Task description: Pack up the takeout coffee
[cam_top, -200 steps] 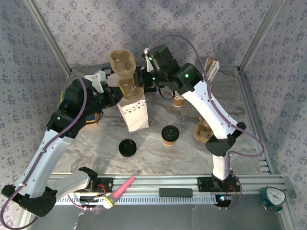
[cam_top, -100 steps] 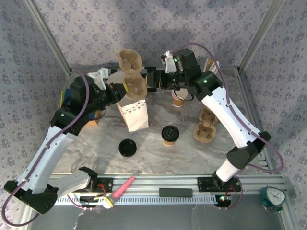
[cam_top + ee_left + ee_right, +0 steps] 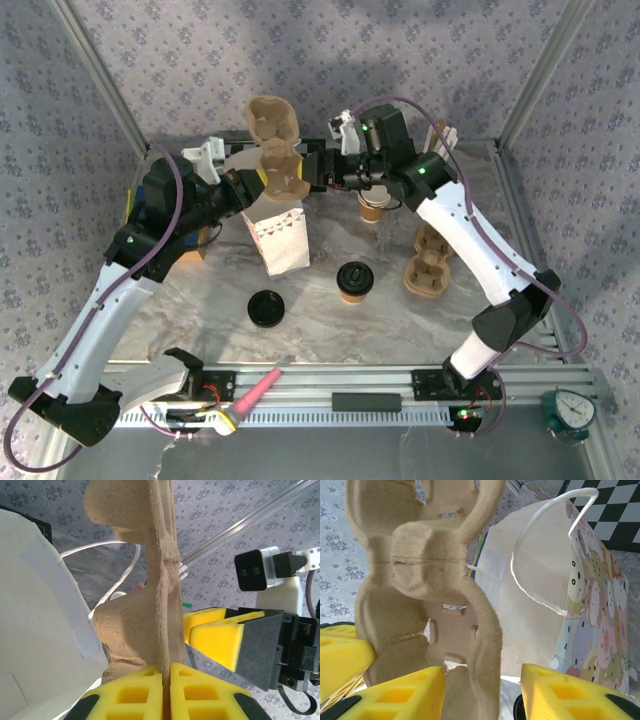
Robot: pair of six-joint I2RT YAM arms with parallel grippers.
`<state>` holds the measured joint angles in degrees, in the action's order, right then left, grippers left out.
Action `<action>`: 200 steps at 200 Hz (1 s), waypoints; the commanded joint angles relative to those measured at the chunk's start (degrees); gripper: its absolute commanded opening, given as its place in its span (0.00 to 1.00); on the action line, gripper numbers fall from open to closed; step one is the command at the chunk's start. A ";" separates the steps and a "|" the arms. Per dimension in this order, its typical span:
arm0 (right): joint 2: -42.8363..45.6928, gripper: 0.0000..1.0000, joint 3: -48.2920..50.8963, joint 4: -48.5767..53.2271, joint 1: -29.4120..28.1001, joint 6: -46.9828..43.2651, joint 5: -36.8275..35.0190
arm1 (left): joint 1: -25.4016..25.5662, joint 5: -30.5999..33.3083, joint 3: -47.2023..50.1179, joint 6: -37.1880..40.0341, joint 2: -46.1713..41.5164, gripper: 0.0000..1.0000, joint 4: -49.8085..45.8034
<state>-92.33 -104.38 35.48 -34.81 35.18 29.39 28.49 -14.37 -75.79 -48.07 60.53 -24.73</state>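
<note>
Left jaws: clamped on a brown moulded-pulp cup carrier [image 3: 275,150], with the yellow pads [image 3: 125,695] pressed together on its thin rim.
Right jaws: apart, straddling the carrier's right edge; one pad [image 3: 405,690] is close against it and the other stands clear.
Bag: a white paper bag with a cartoon print [image 3: 278,240] stands open at mid-worktop, under the carrier.
Takeout coffee: a small tan-brown lidless paper cup [image 3: 372,208] stands upright on the grey marbled worktop [image 3: 330,330], far side, right of the bag.
Nearer: a black-lidded cup [image 3: 354,280] and a flat round black lid [image 3: 266,307].

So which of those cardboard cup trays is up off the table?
The tray pinched upright in the left gripper, above the white bag. The other trays sit on the table, right side.
</note>
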 commanded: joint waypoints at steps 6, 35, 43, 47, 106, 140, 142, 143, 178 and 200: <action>0.49 0.44 1.96 -4.38 0.84 3.01 3.70 | -0.52 -1.77 -1.12 -0.61 -0.53 0.10 3.43; 0.53 0.38 3.71 -7.67 1.22 4.92 7.10 | -0.47 -1.98 -1.08 -1.14 -0.33 0.10 4.16; 0.62 0.35 3.99 -8.21 1.31 5.29 7.67 | -0.53 -1.94 -1.04 -1.14 -0.33 0.10 4.17; 0.71 0.34 4.12 -8.57 1.27 5.53 7.98 | -0.58 -1.97 -1.03 -1.14 -0.25 0.10 4.16; 2.35 0.16 4.86 -9.18 1.64 5.28 8.04 | -1.24 -2.22 -0.35 -1.23 0.35 0.11 4.25; 2.99 0.16 4.72 -7.63 1.67 4.05 5.66 | -1.42 -2.33 -0.05 -1.14 0.72 0.22 4.05; 3.09 0.16 4.71 -7.56 1.56 3.96 5.57 | -1.42 -2.31 0.01 -1.14 0.73 0.24 4.00; 3.07 0.16 4.76 -7.55 1.57 3.95 5.49 | -1.42 -2.32 0.06 -1.14 0.68 0.25 4.00; 3.19 0.15 3.20 -4.11 0.34 1.31 0.15 | -1.59 -0.63 -1.01 -0.26 0.81 0.52 0.95; 2.71 0.15 1.79 -1.50 -1.28 -2.41 -3.95 | -1.80 1.37 -3.45 0.90 0.77 0.53 -3.17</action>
<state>-90.74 -99.92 30.00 -34.33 37.58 30.92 27.29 -15.14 -75.68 -48.99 61.30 -24.25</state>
